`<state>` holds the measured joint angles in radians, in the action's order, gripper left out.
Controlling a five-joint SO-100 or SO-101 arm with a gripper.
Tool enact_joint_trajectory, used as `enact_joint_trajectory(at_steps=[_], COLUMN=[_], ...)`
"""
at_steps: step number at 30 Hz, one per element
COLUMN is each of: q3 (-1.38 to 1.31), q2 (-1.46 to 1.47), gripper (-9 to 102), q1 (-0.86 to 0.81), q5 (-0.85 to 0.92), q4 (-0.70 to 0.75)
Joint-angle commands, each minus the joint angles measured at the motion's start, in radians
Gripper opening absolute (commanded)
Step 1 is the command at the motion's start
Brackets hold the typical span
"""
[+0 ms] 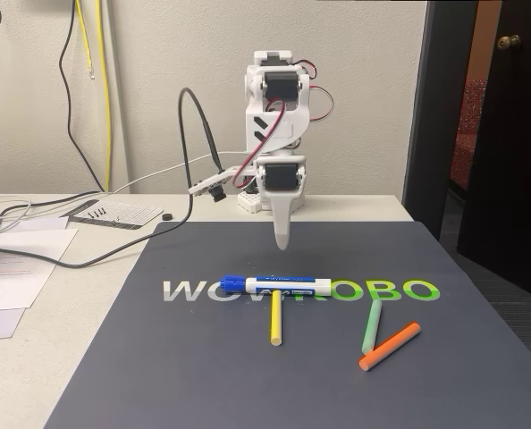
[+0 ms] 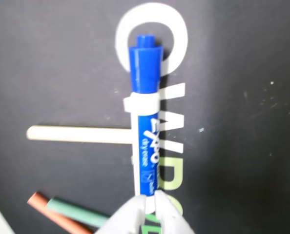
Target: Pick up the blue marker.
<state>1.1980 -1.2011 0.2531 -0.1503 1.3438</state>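
The blue marker (image 1: 279, 286) lies flat on the dark mat (image 1: 158, 357) across its printed lettering, with the dark blue cap toward the left in the fixed view. My white gripper (image 1: 283, 239) hangs point-down above the mat, a little behind the marker and clear of it. Its fingers are pressed together with nothing between them. In the wrist view the marker (image 2: 146, 122) runs top to bottom, cap at the top. The gripper (image 2: 150, 202) comes in from the bottom edge, its tip over the marker's white end.
A thin yellow stick (image 1: 275, 320) (image 2: 76, 134) lies crosswise, one end against the marker's near side. A green stick (image 1: 372, 326) and an orange stick (image 1: 390, 346) lie to the right. Cables (image 1: 87, 241) and papers (image 1: 15, 268) sit left of the mat.
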Motion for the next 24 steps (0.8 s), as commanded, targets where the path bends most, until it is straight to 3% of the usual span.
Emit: enact_joint_trajectory(at_steps=[1, 8, 24], q3=[-0.043, -0.043, -0.106], q2=[0.000, 0.061, 0.169], gripper=[6, 15, 16], q1=[-0.006, -0.008, 0.009], q5=[-0.006, -0.002, -0.002], q4=[0.025, 0.026, -0.023])
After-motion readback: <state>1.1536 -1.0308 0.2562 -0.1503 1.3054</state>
